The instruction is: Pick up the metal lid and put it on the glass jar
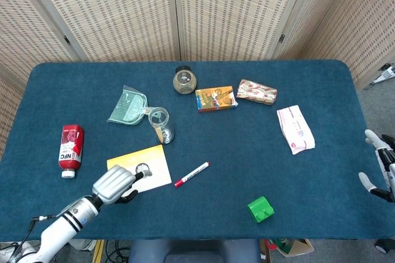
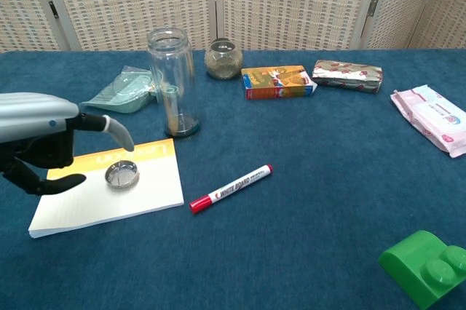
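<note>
Metal lid [image 2: 121, 174]: a small round dish-like lid, lying flat on the yellow-topped notepad [image 2: 109, 197], toward the pad's upper middle; nothing holds it.
Glass jar [image 2: 172, 81]: upright and open-mouthed, standing on the blue table [image 2: 313, 150] just beyond the notepad's far right corner, apart from the lid.
Left hand [image 2: 40, 139]: hovering over the notepad's left part, just beside the lid; fingers apart, one silver finger reaching out above the lid, dark thumb below; it holds nothing and I can't tell whether a fingertip touches the lid.
Right hand [image 1: 381, 167]: at the table's right edge, well away from the notepad, fingers spread and empty.
Red marker [image 2: 231, 188]: lying slantwise on the table just right of the notepad.
Green dustpan [image 2: 120, 92]: beyond the notepad, left of the jar.
Round jar [image 2: 223, 59]: small, further back than the glass jar.
Orange box [image 2: 278, 81]: back and right of the notepad.
Patterned packet [image 2: 347, 76]: right of the orange box.
Pink wipes pack [image 2: 435, 117]: far right of the notepad.
Green block [image 2: 426, 266]: near edge, well right of the notepad.
Red bottle [image 1: 70, 149]: lying on its side, left of the notepad.
</note>
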Controlling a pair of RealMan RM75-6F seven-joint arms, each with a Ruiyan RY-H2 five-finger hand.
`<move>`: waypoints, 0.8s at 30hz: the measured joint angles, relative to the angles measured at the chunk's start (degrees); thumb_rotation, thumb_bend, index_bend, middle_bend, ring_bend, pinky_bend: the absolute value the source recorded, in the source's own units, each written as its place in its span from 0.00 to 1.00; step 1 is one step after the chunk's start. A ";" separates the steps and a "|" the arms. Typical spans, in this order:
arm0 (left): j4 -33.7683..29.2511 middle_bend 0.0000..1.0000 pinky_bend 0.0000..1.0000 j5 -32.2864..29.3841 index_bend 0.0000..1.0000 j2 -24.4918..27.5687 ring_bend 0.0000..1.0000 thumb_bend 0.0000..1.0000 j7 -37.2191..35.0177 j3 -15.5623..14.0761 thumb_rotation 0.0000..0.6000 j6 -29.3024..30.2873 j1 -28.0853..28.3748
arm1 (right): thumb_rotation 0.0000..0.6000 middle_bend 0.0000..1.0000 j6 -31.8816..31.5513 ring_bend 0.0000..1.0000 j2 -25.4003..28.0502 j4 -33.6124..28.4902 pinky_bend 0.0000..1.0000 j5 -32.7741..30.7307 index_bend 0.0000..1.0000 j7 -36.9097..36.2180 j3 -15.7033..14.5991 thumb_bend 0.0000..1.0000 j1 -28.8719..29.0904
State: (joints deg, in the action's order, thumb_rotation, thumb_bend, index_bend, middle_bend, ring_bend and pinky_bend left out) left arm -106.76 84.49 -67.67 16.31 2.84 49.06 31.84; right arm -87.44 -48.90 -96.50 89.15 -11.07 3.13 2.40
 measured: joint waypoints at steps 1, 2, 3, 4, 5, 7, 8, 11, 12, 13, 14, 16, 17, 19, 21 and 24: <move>0.20 1.00 1.00 -1.32 0.21 -0.56 1.00 0.47 0.95 0.09 1.00 -0.71 0.57 | 1.00 0.22 0.01 0.08 -0.02 0.06 0.23 -0.03 0.02 -0.03 -0.01 0.31 -0.02; 0.39 1.00 1.00 -2.26 0.21 -1.00 1.00 0.47 1.54 0.15 1.00 -1.20 0.97 | 1.00 0.22 0.02 0.08 -0.04 0.13 0.23 -0.09 0.02 -0.07 -0.02 0.30 -0.03; 0.61 1.00 1.00 -3.16 0.21 -1.43 1.00 0.47 2.00 0.19 1.00 -1.62 1.33 | 1.00 0.22 0.11 0.08 -0.08 0.21 0.23 -0.20 0.02 -0.12 -0.03 0.30 -0.04; 0.91 1.00 1.00 -4.25 0.21 -1.97 1.00 0.47 2.62 0.22 1.00 -2.12 1.80 | 1.00 0.22 0.22 0.08 -0.11 0.26 0.23 -0.26 0.02 -0.15 -0.05 0.30 -0.03; 1.14 1.00 1.00 -5.04 0.21 -2.39 1.00 0.47 3.19 0.23 1.00 -2.47 2.15 | 1.00 0.22 0.30 0.08 -0.14 0.33 0.23 -0.30 0.02 -0.20 -0.06 0.30 -0.02; 1.72 1.00 1.00 -6.67 0.21 -3.52 1.00 0.47 4.49 0.22 1.00 -3.03 2.90 | 1.00 0.22 0.33 0.08 -0.22 0.44 0.23 -0.29 0.02 -0.31 -0.07 0.31 0.01; 1.94 1.00 1.00 -7.29 0.21 -3.91 1.00 0.47 4.97 0.18 1.00 -3.19 3.17 | 1.00 0.22 0.34 0.08 -0.26 0.49 0.23 -0.29 0.02 -0.36 -0.06 0.31 0.03; 2.41 1.00 1.00 -9.20 0.21 -4.71 1.00 0.47 6.87 -0.04 1.00 -3.62 3.93 | 1.00 0.22 0.45 0.08 -0.36 0.72 0.23 -0.31 0.02 -0.55 -0.08 0.31 0.07; 2.51 1.00 1.00 -9.81 0.21 -4.93 1.00 0.47 7.56 -0.13 1.00 -3.70 4.15 | 1.00 0.22 0.48 0.08 -0.40 0.81 0.23 -0.31 0.02 -0.63 -0.09 0.30 0.08; 2.64 1.00 1.00 -10.73 0.21 -5.22 1.00 0.47 8.48 -0.25 1.00 -3.78 4.43 | 1.00 0.22 0.49 0.08 -0.43 0.88 0.23 -0.32 0.02 -0.69 -0.10 0.30 0.08; 2.73 1.00 1.00 -11.47 0.21 -5.45 1.00 0.47 9.18 -0.35 1.00 -3.81 4.63 | 1.00 0.22 0.49 0.08 -0.47 0.95 0.23 -0.35 0.02 -0.77 -0.11 0.31 0.06; 2.97 1.00 1.00 -13.28 0.21 -6.00 1.00 0.47 10.91 -0.63 1.00 -3.75 5.09 | 1.00 0.22 0.49 0.08 -0.56 1.12 0.23 -0.42 0.02 -0.94 -0.13 0.31 0.02; 3.08 1.00 1.00 -14.07 0.21 -6.22 1.00 0.47 11.65 -0.76 1.00 -3.70 5.28 | 1.00 0.22 0.50 0.08 -0.59 1.19 0.23 -0.44 0.02 -1.01 -0.14 0.31 0.00; 3.31 1.00 1.00 -15.84 0.21 -6.65 1.00 0.47 13.07 -1.09 1.00 -3.51 5.68 | 1.00 0.22 0.50 0.08 -0.66 1.33 0.23 -0.46 0.02 -1.13 -0.18 0.30 -0.04; 3.49 1.00 1.00 -17.28 0.21 -6.93 1.00 0.47 14.16 -1.42 1.00 -3.27 6.00 | 1.00 0.22 0.51 0.08 -0.72 1.47 0.23 -0.49 0.02 -1.23 -0.20 0.31 -0.07; 3.74 1.00 1.00 -19.22 0.21 -7.30 1.00 0.47 15.94 -2.01 1.00 -2.61 6.49 | 1.00 0.22 0.44 0.08 -0.75 1.58 0.23 -0.46 0.02 -1.35 -0.20 0.31 -0.10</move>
State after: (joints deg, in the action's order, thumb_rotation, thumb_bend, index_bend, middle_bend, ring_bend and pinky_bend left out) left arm -103.01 65.26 -74.97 32.26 0.83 46.45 38.33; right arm -87.00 -49.64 -94.92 88.69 -12.42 2.93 2.31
